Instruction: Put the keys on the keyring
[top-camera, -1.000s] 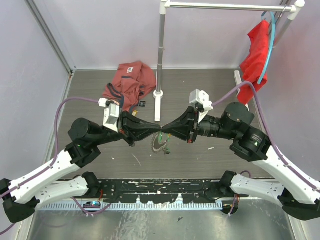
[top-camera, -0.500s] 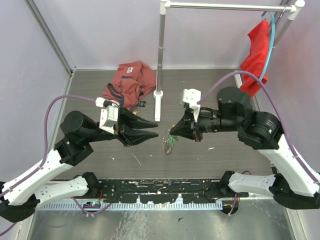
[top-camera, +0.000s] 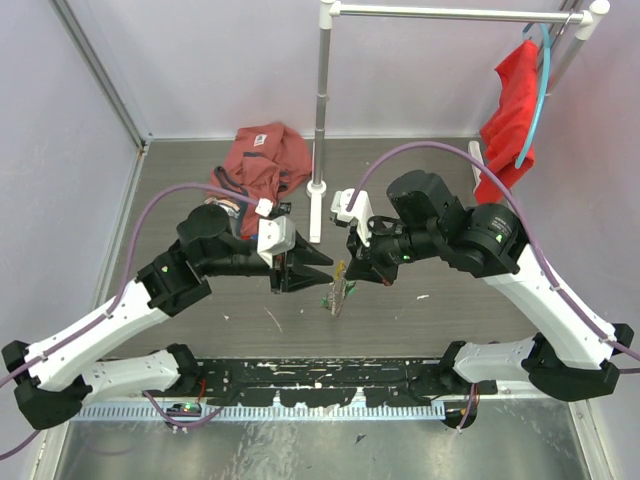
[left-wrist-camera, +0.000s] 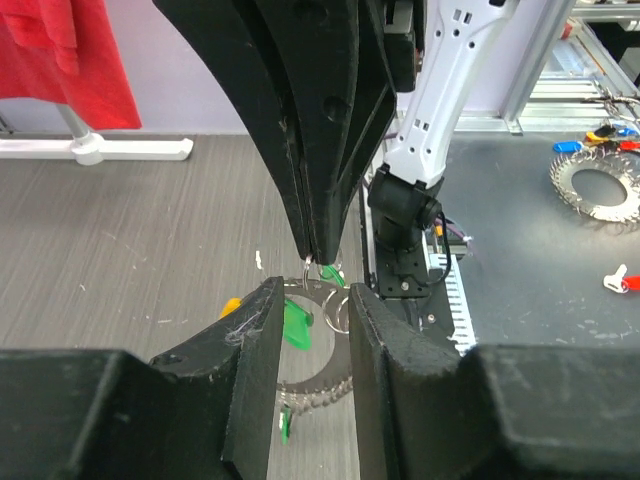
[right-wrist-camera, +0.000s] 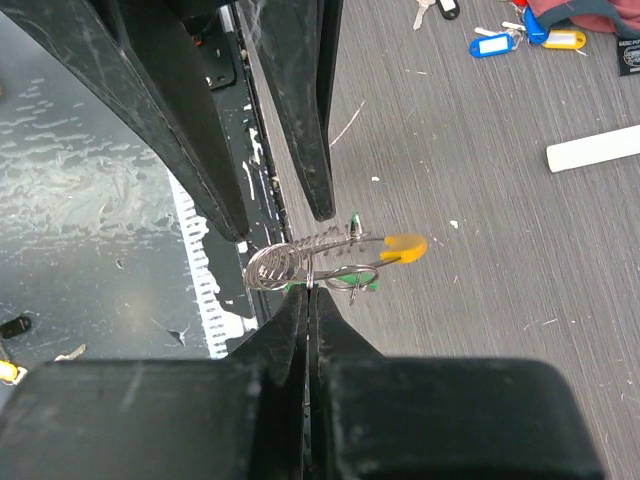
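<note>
My right gripper (top-camera: 346, 268) is shut on the thin wire of the keyring (top-camera: 336, 291) and holds it hanging above the table. In the right wrist view the gripper (right-wrist-camera: 311, 291) pinches the loop (right-wrist-camera: 315, 262), which carries a curved yellow-orange tag (right-wrist-camera: 403, 247), a coiled spiral of silvery wire and a green tag (right-wrist-camera: 362, 285). My left gripper (top-camera: 322, 271) is open, its jaws just short of the ring (left-wrist-camera: 322, 385), not touching it. A green-tagged key (left-wrist-camera: 296, 325) hangs beyond them. Loose keys with blue (right-wrist-camera: 490, 45) and yellow (right-wrist-camera: 560, 40) tags lie on the table.
A rumpled red cloth (top-camera: 262, 158) lies at the back left, beside the white rack post (top-camera: 320, 120) and its foot (top-camera: 315, 215). A red garment (top-camera: 510, 120) hangs from the rail at the back right. Another toothed ring (left-wrist-camera: 598, 185) lies on a grey surface beyond the right arm's base.
The two grippers were tip to tip over the ring. The left gripper let go, opened and drew back, then came in towards the ring. The right arm lowered the ring.
</note>
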